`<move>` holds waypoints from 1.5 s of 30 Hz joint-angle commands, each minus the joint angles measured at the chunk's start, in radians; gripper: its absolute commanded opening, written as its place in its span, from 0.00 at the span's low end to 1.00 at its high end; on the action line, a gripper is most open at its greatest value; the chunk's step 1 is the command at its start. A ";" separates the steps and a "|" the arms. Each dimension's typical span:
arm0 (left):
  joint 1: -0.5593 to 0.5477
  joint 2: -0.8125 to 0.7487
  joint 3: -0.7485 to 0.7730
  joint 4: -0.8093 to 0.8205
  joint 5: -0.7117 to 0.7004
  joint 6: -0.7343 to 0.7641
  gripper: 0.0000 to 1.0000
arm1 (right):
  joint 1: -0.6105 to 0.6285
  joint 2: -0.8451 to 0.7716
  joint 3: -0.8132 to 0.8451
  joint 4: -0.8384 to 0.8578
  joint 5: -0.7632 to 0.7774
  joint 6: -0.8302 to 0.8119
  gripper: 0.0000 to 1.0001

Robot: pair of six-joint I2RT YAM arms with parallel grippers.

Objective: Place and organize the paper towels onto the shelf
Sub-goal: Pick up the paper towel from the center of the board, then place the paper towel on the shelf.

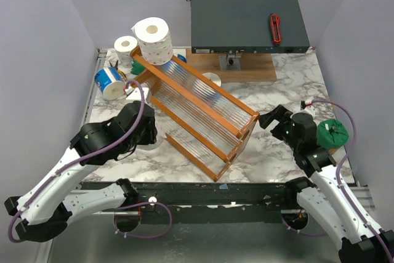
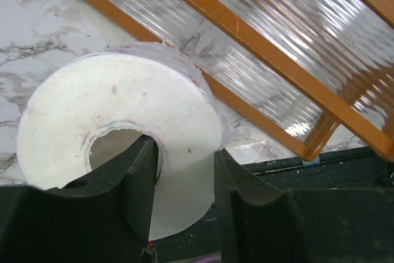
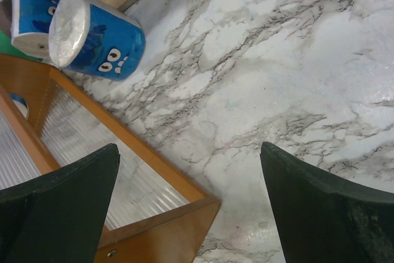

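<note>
Marble tabletop (image 1: 280,93) bore the shelf (image 1: 203,112); beside its near rail the left gripper (image 2: 184,158) pinched a white roll (image 2: 117,100) through its core. Lifting level seemed wise; the right gripper (image 3: 188,152) hung spread.

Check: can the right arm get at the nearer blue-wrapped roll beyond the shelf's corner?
Probably yes. The right fingers are open, but the shelf frame lies between them and the blue-wrapped roll, so they must clear it first.

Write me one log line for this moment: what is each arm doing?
left jaws: shut on white roll, finger in core | right jaws: open, empty, above marble table | shelf: diagonal on table
</note>
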 commanded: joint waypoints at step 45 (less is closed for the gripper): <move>0.076 0.694 1.121 0.028 -0.004 0.414 0.10 | 0.007 0.010 0.150 -0.053 -0.008 -0.040 1.00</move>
